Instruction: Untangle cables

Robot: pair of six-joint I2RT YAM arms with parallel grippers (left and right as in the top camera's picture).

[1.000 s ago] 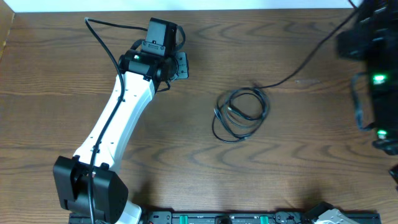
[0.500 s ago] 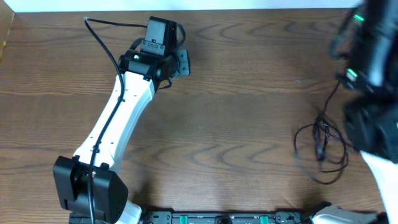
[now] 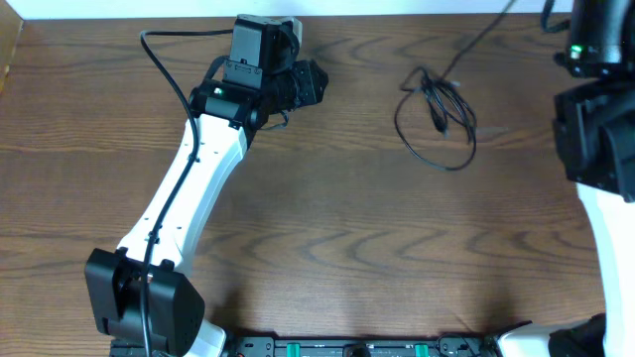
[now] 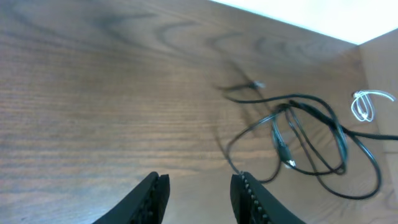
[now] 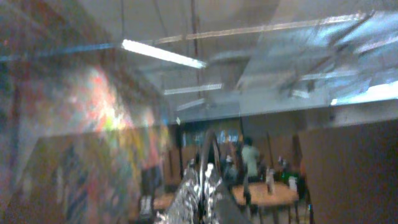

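The cables (image 3: 437, 111) are a loose tangle of thin black loops hanging in the air over the back right of the wooden table, and one strand runs up and off the far edge. In the left wrist view the cables (image 4: 298, 140) lie ahead and to the right, with a whitish strand (image 4: 368, 106) beyond them. My left gripper (image 3: 316, 84) is open and points toward them from the left; nothing lies between its fingers (image 4: 199, 177). My right gripper (image 5: 205, 180) points up into the room, shut on a thin black cable strand (image 5: 209, 146).
The right arm's black body (image 3: 595, 119) fills the right edge of the table. The left arm (image 3: 189, 188) stretches from the front left to the back middle. The table's far edge (image 3: 397, 12) is close behind the cables.
The cable bundle went from mid table to the front right, then to the back right, while the right arm shifted at the right edge. The left gripper has turned right toward it.
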